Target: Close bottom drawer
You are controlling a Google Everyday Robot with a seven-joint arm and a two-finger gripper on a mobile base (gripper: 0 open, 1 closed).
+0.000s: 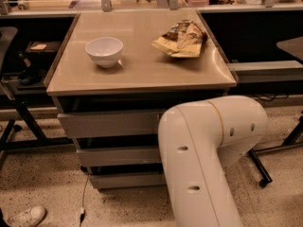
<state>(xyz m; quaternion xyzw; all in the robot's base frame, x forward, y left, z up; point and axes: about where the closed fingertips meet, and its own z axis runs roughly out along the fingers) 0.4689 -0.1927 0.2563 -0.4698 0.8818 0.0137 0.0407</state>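
1. Robot arm [208,150]: a bulky white elbow link fills the lower right of the view and runs out past the bottom edge. The gripper it carries is not in view, so it cannot be told how far the jaws stand open or whether they hold anything. Places below are therefore given from the arm that bears them.
2. Cabinet [142,72]: a grey unit with a flat tan top stands directly beyond the arm. The arm's elbow covers the right part of its three drawer fronts.
3. Bottom drawer [125,179]: the lowest front, plain and without a handle, sits just left of the arm's lower link, near the speckled floor. A dark gap lies between it and the middle drawer front [118,156]. Its right end is hidden behind the arm, and whether it is fully pushed in cannot be told.
4. Snack bag [182,39]: crumpled, lying on the far right of the top, above and beyond the elbow.
5. White bowl [104,51]: upright on the left of the top, well apart from the bag.
6. White shoe [26,216]: on the floor at the lower left corner, far left of the arm.
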